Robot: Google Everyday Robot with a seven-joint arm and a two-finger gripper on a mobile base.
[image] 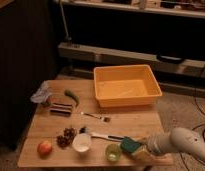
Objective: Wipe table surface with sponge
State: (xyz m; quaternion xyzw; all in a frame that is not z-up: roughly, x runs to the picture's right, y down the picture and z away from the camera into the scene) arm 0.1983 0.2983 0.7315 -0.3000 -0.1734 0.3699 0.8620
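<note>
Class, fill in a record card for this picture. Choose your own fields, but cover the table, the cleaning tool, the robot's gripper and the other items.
table surface: light wooden top, everything below stands on it
sponge: teal top over yellow foam, at the front right edge
gripper: reaches in from the right, right at the sponge; whether it grips the sponge is unclear
green cup, just left of the sponge
orange tub, back right
white bowl, front centre
apple, front left corner
grapes, between apple and white bowl
</note>
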